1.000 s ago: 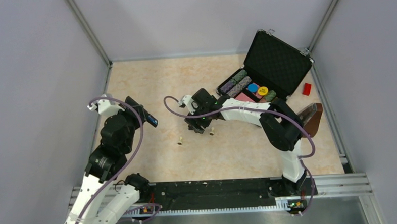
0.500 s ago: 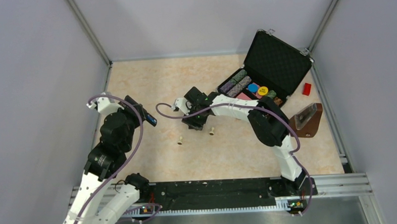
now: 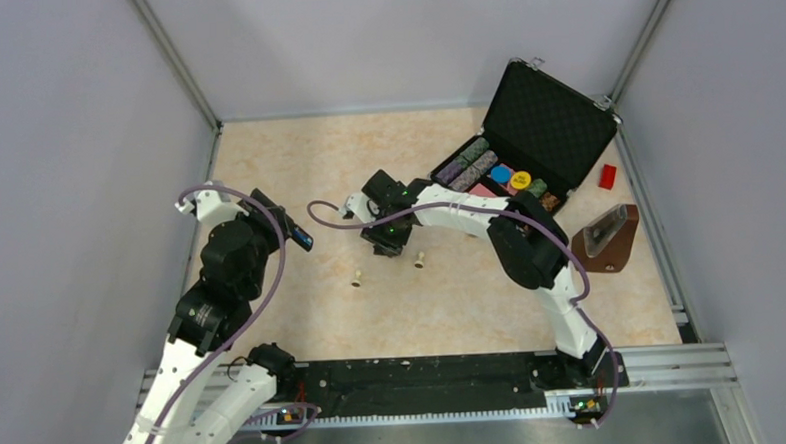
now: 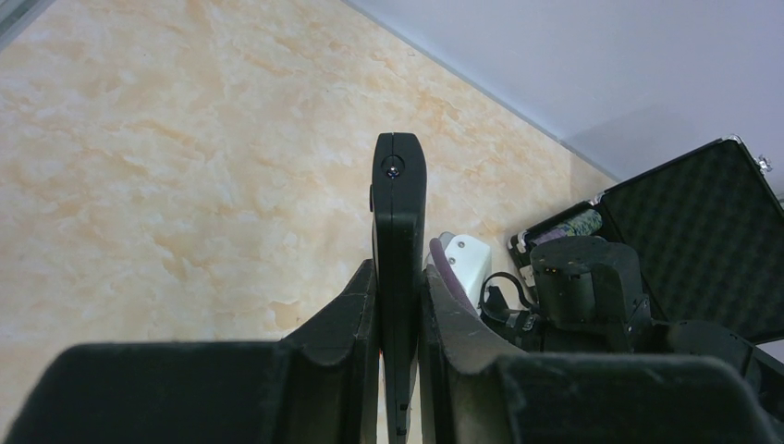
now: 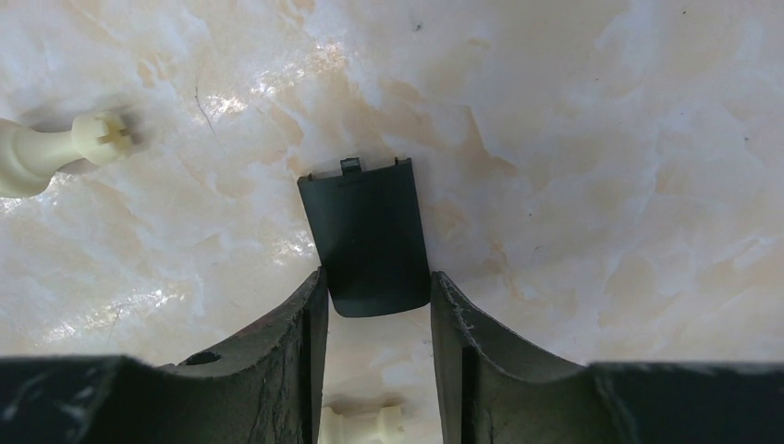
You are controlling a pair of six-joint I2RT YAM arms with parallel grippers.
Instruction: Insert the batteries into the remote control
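Left claw (image 4: pixel 399 277): clenched on the remote (image 4: pixel 399 203), with one finger pressed to each of its broad faces.
Remote: held on its narrow edge, its far end sticking out well past the fingertips. That end carries a small round window. In the top view it sits over the left side of the counter (image 3: pixel 296 156), apparently lifted clear of it.
Right claw (image 5: pixel 377 277): down near the middle of the counter, pointing at the surface, fingers (image 5: pixel 300 324) set either side of the cover (image 5: pixel 368 231). Both fingers look to be touching the cover's long edges. I cannot tell whether they grip it or only flank it.
Cover: small flat black plate lying smooth face up on the counter. Its rounded end is between the fingertips and its tabbed end points away from the claw.
Pegs (image 3: pixel 355 279): two small beige ones on the counter, just on the near side of the right claw and a little apart from each other. From the right wrist, one lies on its side up and left of the cover and the other shows at the bottom edge between the fingers. Neither touches the cover.
Case (image 3: pixel 550 120): black, at the far right, its lid open and leaning back, with rows of chips (image 3: pixel 472 163) in the tray.
Red block (image 3: pixel 607 176): on the counter just right of the case.
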